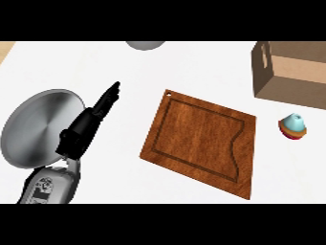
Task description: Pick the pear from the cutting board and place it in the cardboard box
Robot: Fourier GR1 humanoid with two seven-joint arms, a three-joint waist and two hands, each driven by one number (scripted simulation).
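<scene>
we see one cutting board (199, 145) mid-desk with bare desk (123, 186) all round, one cardboard box (299, 76) at far right edge, no pear in sight, left hand (94, 117) fingers straight beside one steel plate (38, 129), one stacked toy (293, 127) near right edge

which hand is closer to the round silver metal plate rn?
Left. The black left hand reaches up along the round silver metal plate's right rim, fingers straight, overlapping its edge in the head view. The right hand is not in view, so only the left can be placed.

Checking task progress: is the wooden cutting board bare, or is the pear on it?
Bare. The brown wooden cutting board shows only its grain and groove; no pear is visible anywhere in view.
</scene>
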